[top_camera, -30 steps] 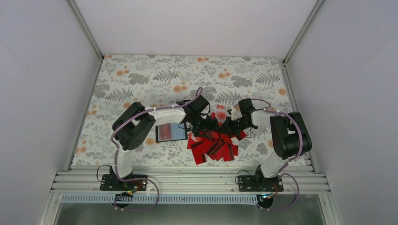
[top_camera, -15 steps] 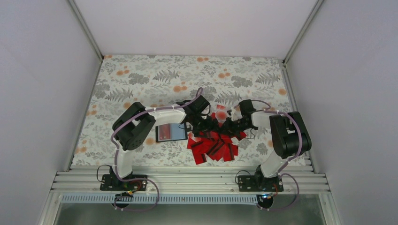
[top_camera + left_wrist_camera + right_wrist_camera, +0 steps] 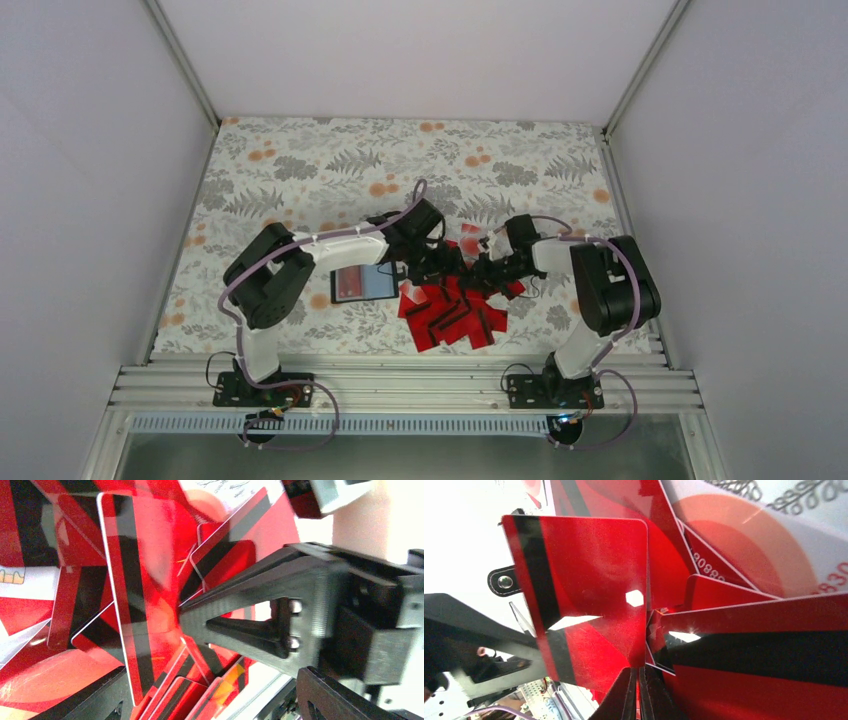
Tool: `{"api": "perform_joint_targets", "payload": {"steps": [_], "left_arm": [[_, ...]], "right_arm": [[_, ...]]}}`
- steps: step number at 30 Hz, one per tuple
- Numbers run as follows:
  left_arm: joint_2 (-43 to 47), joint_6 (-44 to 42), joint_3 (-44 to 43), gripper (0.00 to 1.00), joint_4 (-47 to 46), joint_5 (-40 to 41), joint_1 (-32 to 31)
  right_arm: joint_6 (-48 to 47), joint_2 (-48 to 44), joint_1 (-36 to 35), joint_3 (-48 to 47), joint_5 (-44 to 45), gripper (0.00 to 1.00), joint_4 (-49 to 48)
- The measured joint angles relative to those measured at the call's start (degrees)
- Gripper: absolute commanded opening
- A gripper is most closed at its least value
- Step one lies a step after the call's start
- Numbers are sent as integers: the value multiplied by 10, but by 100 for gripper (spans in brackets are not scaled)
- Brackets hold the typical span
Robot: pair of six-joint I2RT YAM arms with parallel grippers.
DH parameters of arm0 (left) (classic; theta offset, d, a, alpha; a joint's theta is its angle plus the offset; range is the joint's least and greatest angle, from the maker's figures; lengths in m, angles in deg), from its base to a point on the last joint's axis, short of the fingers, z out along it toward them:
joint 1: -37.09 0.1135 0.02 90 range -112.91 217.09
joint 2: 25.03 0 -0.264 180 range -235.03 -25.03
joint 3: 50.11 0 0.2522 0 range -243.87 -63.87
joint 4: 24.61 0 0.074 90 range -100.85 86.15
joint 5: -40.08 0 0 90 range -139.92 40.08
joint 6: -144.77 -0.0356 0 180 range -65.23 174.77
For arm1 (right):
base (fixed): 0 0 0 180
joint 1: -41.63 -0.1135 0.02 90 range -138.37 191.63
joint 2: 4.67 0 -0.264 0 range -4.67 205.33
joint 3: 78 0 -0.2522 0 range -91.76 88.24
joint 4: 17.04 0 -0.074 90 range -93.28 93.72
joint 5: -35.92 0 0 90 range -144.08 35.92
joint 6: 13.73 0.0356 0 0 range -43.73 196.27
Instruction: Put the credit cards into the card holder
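Your right pincer (image 3: 638, 692): clamped on one flat red black-striped credit card (image 3: 589, 580) | your left pincer (image 3: 430, 262): apart, beside it.

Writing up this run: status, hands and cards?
Right hand shut on one credit card. Left hand open beside it. Card holder lies open left of pile.

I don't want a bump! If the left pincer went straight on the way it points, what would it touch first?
Most likely the red card that the shut right pincer holds by its edge, facing the open left pincer. How near it is I cannot tell.
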Motion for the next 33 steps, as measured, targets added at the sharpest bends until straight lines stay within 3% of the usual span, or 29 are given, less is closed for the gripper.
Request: {"api": "perform_joint_targets", "payload": {"steps": [11,22,33], "left_arm": [[23,-5,3,73,-8,15,0],[-5,-28,3,35,3,26,0],[-28,-41,-7,25,8,48,0]], "right_arm": [[4,5,-7,-2,-7,4,-2],[5,5,-9,-3,-5,4,-2],[5,6,-9,-3,-5,4,-1]]}}
